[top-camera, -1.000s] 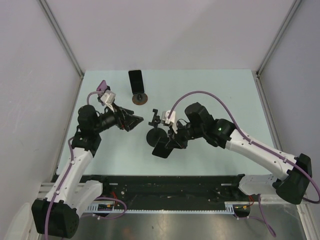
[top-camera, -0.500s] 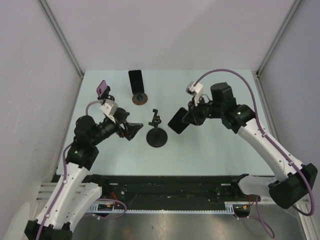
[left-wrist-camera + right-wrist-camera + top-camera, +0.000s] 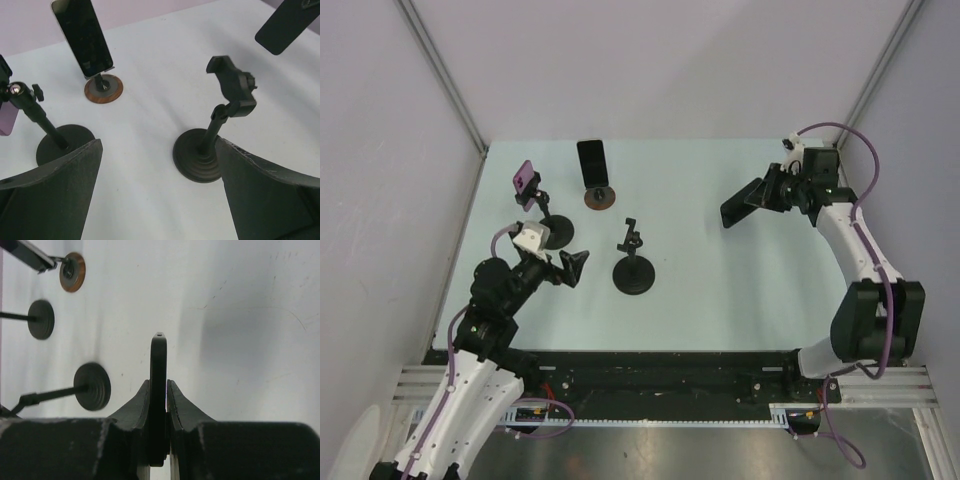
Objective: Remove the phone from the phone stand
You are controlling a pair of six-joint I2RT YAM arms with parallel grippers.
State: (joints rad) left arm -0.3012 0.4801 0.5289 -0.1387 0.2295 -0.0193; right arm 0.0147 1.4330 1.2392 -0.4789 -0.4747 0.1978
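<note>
Phone, edge-on in right tool, apparently clamped

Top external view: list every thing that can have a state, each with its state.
Left pincer: open, empty.
Right pincer: shut on the black phone, held in the air.
Middle stand: empty.
Wood-base stand: holds a dark phone.
Left stand: holds a purple phone.

Right tool pinched closed, raised; left tool spread wide, raised too.

Bright, even light, soft faint shadows; close foreground slightly blurred (wrist views)
</note>
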